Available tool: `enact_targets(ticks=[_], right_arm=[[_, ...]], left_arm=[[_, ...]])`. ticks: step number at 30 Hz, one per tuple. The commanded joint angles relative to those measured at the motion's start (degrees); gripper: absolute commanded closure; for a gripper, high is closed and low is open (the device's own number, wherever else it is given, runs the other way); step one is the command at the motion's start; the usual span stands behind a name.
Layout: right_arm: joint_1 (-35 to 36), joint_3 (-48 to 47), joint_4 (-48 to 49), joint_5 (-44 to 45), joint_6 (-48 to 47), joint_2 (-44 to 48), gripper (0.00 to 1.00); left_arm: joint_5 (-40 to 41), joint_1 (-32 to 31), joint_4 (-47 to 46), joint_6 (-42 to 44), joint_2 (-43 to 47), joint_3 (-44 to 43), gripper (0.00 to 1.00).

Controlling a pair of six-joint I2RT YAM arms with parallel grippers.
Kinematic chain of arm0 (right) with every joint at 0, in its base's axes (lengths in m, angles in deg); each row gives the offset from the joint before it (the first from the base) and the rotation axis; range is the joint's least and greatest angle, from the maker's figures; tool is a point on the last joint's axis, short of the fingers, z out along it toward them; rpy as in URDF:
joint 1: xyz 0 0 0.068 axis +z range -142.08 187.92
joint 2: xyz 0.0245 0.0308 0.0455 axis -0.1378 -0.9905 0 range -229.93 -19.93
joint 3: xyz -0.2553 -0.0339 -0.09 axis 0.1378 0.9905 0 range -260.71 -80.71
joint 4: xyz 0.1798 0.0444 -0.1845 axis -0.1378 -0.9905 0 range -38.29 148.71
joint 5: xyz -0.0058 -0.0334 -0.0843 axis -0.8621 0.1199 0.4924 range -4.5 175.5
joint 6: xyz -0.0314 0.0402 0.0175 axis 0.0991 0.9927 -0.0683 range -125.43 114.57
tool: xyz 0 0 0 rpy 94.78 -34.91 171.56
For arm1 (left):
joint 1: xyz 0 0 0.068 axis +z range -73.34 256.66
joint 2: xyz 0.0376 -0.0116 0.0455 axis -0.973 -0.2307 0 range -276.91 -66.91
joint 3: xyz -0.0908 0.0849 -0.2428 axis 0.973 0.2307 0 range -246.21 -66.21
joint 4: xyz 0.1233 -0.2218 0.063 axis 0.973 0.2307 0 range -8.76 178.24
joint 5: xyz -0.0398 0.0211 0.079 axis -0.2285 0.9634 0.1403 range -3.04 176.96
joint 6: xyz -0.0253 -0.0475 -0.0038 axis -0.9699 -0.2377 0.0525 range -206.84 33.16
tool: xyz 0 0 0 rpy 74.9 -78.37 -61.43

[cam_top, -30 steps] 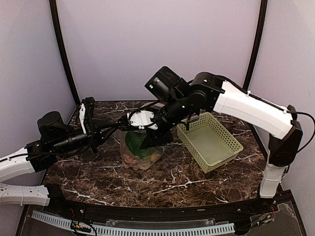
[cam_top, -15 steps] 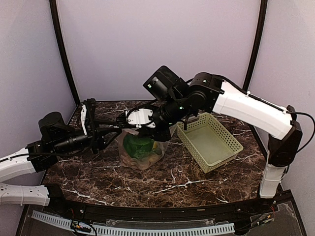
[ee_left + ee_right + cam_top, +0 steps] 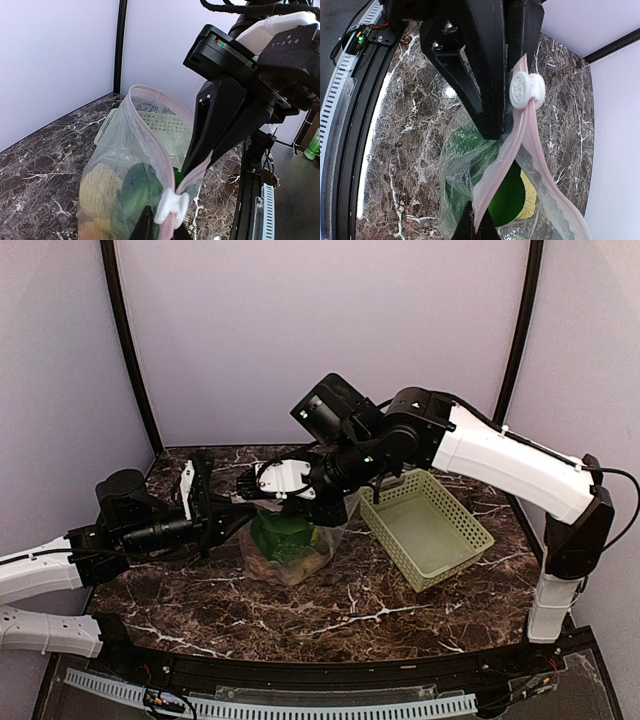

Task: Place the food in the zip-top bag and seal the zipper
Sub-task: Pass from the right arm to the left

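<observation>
The zip-top bag (image 3: 290,548) stands on the table with the food inside: a green pepper (image 3: 510,197), a yellow lemon (image 3: 531,199) and yellowish pieces (image 3: 100,187). Its pink zipper (image 3: 520,135) is parted, with a white slider (image 3: 170,206) at the near end. My left gripper (image 3: 163,224) is slightly open around the zipper strip just behind the slider; in the top view it (image 3: 245,512) is at the bag's left top. From above the bag, my right gripper (image 3: 479,227) pinches one side of the mouth edge, shut on it. Its black fingers (image 3: 220,120) reach down beside the slider.
A light-green lattice basket (image 3: 428,525) sits right of the bag, close to the right arm. Purple walls with black corner posts close in the table at the back and sides. A black rail (image 3: 300,675) runs along the near edge.
The left arm has moved in toward the bag; its gripper opened a little at the slider. The right gripper closed on the mouth edge, and the bag stands more upright.
</observation>
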Motion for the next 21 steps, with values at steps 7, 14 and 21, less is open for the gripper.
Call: enact_targets(ticks=[7,14,21], right_arm=[[0.4,-0.9,2.3,0.5,0.4,-0.1,1.00],[0.3,-0.8,2.3,0.6,0.5,-0.1,1.00],[0.3,-0.4,2.6,1.2,0.3,-0.1,0.99]], left_arm=[[0.8,-0.2,-1.7,0.2,3.6,1.5,0.90],[1.2,-0.1,-1.7,0.5,3.8,1.5,0.93],[-0.9,-0.2,-2.4,0.2,2.8,1.0,0.99]])
